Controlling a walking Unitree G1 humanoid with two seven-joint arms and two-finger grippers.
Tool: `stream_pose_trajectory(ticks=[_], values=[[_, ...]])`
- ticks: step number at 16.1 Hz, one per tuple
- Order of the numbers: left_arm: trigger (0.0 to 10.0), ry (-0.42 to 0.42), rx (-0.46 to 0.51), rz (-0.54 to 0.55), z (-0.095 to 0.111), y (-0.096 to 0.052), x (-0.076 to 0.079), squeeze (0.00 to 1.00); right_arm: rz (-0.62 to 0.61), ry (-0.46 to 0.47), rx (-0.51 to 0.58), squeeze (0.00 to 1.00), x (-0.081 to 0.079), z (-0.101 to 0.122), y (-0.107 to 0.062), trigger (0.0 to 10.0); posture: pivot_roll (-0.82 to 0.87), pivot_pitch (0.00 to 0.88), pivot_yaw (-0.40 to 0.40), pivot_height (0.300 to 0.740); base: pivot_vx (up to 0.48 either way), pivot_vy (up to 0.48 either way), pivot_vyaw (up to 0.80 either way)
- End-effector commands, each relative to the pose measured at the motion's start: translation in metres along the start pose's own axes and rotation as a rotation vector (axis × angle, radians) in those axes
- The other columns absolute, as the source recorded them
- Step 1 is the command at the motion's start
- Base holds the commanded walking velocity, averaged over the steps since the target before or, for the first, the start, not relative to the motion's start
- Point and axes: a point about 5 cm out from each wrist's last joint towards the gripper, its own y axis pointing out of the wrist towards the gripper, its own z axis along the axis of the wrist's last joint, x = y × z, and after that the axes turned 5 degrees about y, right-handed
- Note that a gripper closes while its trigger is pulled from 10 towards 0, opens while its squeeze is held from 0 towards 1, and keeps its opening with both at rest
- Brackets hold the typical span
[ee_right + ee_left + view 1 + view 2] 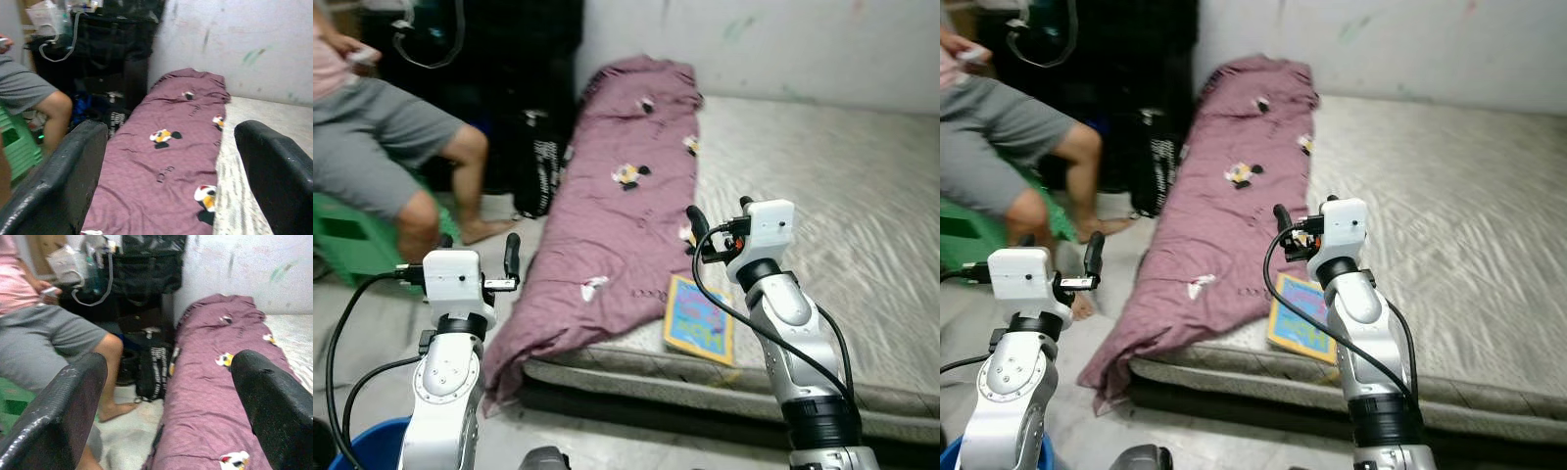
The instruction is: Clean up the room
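Observation:
A mauve blanket [617, 215] with cartoon prints lies along the left side of a grey mattress [842, 196], and its near end hangs over the edge toward the floor. A blue and yellow picture book [700, 321] rests on the mattress by the front edge, just right of the blanket. My left gripper [480, 250] is raised left of the blanket's hanging end, open and holding nothing. My right gripper [720, 217] hovers above the book and the blanket's right border, open as well. In the wrist views both pairs of fingers [63, 406] [274, 166] stand wide apart, facing the blanket.
A person [382, 147] in grey shorts sits on a green stool [347, 240] at the left, bare foot on the floor. A black bag [540, 166] stands between the person and the mattress. A blue bucket [372, 446] sits below my left arm.

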Motion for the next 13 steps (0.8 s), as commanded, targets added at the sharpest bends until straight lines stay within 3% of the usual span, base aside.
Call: stream_pose_trajectory(ticks=[1, 6, 8, 13], values=[[10.0, -0.003, 0.004, -0.009, 0.0017, 0.0023, 0.0003, 0.00, -0.023, 0.009, 0.009, 0.00, 0.0022, 0.0020, 0.0017, 10.0, -0.01, 0.000, -0.027, 0.740, 0.000, 0.000, 0.00], [10.0, -0.027, 0.031, -0.024, 0.0045, 0.0052, 0.0003, 0.00, -0.045, 0.025, 0.011, 0.00, 0.0043, 0.0026, 0.0074, 10.0, -0.01, 0.000, -0.024, 0.740, 0.000, 0.000, -0.10], [10.0, -0.035, 0.037, -0.036, 0.0047, 0.0053, 0.0015, 0.00, -0.041, 0.022, 0.011, 0.00, 0.0044, 0.0022, 0.0070, 10.0, -0.02, 0.000, -0.025, 0.740, 0.296, 0.000, -0.80], [10.0, -0.031, 0.027, -0.017, 0.0024, 0.0055, 0.0007, 0.00, -0.052, 0.014, 0.004, 0.00, 0.0067, -0.0004, 0.0066, 10.0, -0.01, 0.000, -0.031, 0.740, 0.263, 0.000, 0.00]])
